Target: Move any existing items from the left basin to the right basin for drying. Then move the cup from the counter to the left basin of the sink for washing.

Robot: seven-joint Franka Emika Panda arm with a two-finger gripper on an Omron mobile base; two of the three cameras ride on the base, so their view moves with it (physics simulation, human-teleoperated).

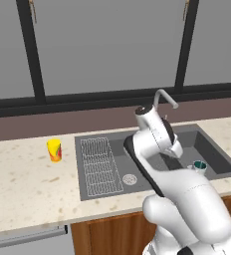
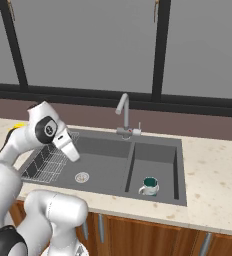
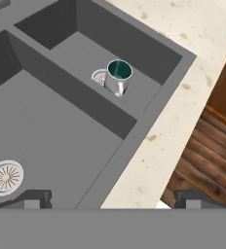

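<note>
Open and holding nothing, the gripper (image 3: 110, 198) hangs over the sink (image 1: 187, 130). Far off to its left, the cup (image 1: 54, 150) stands upright on the counter (image 1: 23, 184).

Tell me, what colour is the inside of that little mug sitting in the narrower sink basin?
Teal green inside the mug, silvery grey outside; the hand view shows it best.

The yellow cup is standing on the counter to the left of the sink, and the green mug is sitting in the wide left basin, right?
Not quite. The green mug sits in the narrow right basin, as the right base view shows. The yellow cup is indeed on the counter, left of the sink.
</note>
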